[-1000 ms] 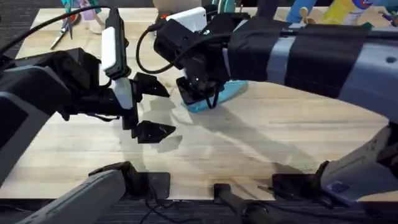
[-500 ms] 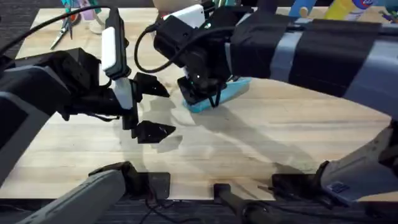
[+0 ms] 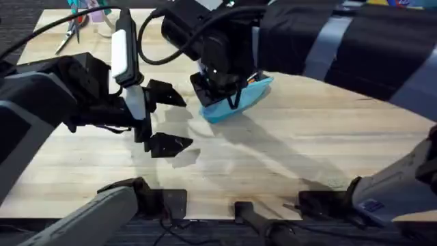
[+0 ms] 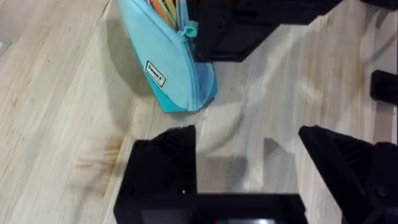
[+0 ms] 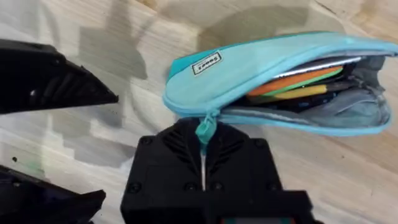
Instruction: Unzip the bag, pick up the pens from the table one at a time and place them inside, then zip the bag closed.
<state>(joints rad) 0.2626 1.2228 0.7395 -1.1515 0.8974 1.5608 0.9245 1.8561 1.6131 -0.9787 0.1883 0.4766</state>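
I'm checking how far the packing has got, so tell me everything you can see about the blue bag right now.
The bag is a light blue, soft fabric pouch, long and slim, with a small white label on its side. It hangs from the right gripper over the wooden table, its zipper mostly open so the grey lining shows. Inside are slim items in orange, green, yellow and silver. The teal zipper pull sits at the closed end, right at the fingers of the right gripper, which seem shut on it. The left gripper sits open nearby, not touching the bag.

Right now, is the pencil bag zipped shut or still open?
Open. The bag gapes along its top, orange and silver pens showing inside, and the right end effector is shut on the zipper pull.
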